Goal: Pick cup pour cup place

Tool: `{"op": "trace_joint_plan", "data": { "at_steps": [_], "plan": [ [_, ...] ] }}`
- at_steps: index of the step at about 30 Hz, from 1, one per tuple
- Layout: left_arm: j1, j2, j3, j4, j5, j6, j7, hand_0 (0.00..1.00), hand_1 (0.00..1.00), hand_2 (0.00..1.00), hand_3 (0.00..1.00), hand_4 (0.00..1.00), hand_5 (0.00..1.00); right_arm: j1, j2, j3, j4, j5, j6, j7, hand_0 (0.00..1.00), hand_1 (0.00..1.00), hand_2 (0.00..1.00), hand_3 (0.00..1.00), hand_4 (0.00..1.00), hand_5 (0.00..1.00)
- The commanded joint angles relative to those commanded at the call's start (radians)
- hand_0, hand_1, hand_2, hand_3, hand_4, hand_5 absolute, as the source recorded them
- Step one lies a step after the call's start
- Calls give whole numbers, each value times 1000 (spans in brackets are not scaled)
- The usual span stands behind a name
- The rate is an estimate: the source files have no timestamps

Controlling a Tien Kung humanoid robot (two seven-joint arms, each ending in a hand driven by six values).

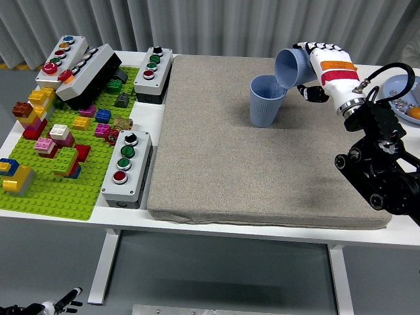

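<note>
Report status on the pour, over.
Right hand shut on tilted blue cup, mouth over upright blue cup on grey mat. Left hand at bottom-left edge of view. Nothing in the way.

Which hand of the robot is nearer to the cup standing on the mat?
Right. The right hand holds a tilted cup just above the standing cup. The left hand is at the bottom-left edge of view.

right robot hand (321, 62) tipping blue cup (290, 67) over upright blue cup (265, 100), grey mat (256, 157)

backdrop: pale grey pleated curtain (216, 26) | floor (223, 275): grey | furniture: white table (72, 216), white legs
</note>
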Motion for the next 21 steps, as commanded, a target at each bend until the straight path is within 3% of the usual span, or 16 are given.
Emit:
{"op": "trace_joint_plan", "data": {
  "at_steps": [21],
  "plan": [
    [1, 0, -5, 0, 5, 0, 1, 850, 839, 906, 793, 617, 998, 12, -9, -53, 4, -20, 1, -18, 828, 672, 563, 555, 511, 2]
  ]
}}
